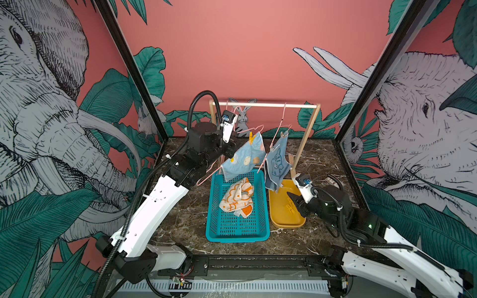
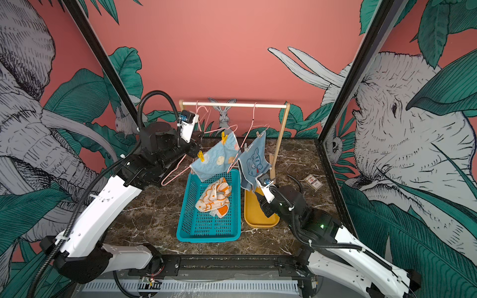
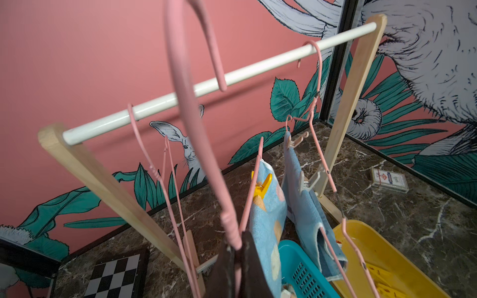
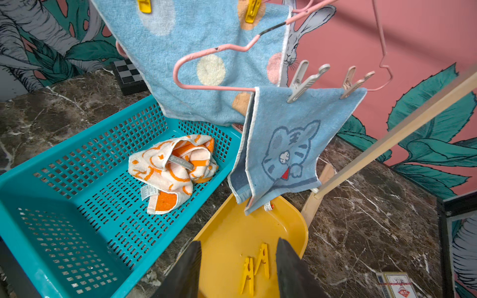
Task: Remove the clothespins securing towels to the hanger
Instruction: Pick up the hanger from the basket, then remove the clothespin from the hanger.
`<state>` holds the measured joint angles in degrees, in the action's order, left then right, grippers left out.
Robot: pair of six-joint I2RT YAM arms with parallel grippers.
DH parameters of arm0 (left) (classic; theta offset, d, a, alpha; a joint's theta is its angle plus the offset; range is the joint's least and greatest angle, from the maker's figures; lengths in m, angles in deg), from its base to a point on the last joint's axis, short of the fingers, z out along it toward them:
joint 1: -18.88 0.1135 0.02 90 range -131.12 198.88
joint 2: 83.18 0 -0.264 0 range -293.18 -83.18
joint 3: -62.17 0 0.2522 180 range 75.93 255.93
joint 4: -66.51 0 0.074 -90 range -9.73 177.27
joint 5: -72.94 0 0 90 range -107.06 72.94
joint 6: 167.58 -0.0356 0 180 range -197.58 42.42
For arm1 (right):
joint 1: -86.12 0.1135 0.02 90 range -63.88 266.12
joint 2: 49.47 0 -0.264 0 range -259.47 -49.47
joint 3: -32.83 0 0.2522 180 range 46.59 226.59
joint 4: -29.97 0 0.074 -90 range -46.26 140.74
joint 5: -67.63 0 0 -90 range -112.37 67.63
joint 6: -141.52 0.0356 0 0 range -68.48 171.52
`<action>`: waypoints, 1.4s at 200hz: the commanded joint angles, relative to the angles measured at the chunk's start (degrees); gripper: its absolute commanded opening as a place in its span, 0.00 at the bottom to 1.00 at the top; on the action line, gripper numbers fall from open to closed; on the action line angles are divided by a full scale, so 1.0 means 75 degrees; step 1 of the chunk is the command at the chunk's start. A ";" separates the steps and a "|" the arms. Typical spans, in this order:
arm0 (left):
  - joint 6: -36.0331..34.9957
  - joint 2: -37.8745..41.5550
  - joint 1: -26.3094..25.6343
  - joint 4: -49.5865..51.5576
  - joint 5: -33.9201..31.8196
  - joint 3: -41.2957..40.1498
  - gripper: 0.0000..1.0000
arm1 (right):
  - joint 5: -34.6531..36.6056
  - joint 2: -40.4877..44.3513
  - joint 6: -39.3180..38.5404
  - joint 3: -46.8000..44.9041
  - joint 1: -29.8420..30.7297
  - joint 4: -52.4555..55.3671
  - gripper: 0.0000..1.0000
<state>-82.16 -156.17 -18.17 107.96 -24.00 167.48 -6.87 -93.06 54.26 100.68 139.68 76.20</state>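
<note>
Left tool [image 3: 236, 242] is clamped shut on the twisted neck of the pink hanger [image 3: 191, 116], holding it tilted near the left end of the rail [image 3: 258, 68]. Spotted blue towel [image 4: 180, 33] hangs on it, pinned by two yellow clothespins [image 4: 252, 11]. To its right, tiger towel [image 4: 322, 108] hangs from the second hanger [image 3: 320, 64], which is hooked on the rail, with two tan clothespins [image 4: 305, 80] on its top edge. Right tool [image 4: 238, 242] is open and empty, high over the yellow tray [image 4: 245, 219] on the bench [image 4: 374, 206], right of the teal basket [image 4: 77, 140]. Two loose yellow clothespins [image 4: 262, 259] lie in the tray below the gap. Orange-and-white towel [image 4: 154, 167] is crumpled in the basket.
</note>
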 commanded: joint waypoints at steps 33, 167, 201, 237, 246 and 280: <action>-0.0052 0.0853 0.0043 0.0872 0.0073 -0.0443 0.00 | -0.0710 -0.0451 -0.0317 0.0649 0.0001 0.0230 0.47; 0.0077 0.1423 0.0160 0.2450 0.1621 -0.0619 0.00 | -0.1269 -0.1394 -0.1197 0.1624 0.0814 0.0353 0.47; 0.0124 0.1593 0.0195 0.2624 0.2099 -0.0796 0.00 | -0.1428 -0.1389 -0.1243 0.1631 0.0862 0.0254 0.47; 0.0129 0.1617 0.0207 0.2696 0.2576 -0.0984 0.00 | -0.1594 -0.1349 -0.1224 0.1523 0.0874 0.0116 0.47; 0.0109 0.1600 0.0207 0.2690 0.2694 -0.1017 0.00 | -0.1658 -0.1343 -0.1221 0.1491 0.0874 0.0101 0.47; -0.0009 0.1439 0.0214 0.2696 0.2998 -0.1003 0.00 | -0.1830 -0.1321 -0.1221 0.1361 0.0879 0.0121 0.47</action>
<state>-81.68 -145.44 -16.95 127.89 -5.02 159.92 -18.82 -103.68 45.65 111.36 145.78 78.65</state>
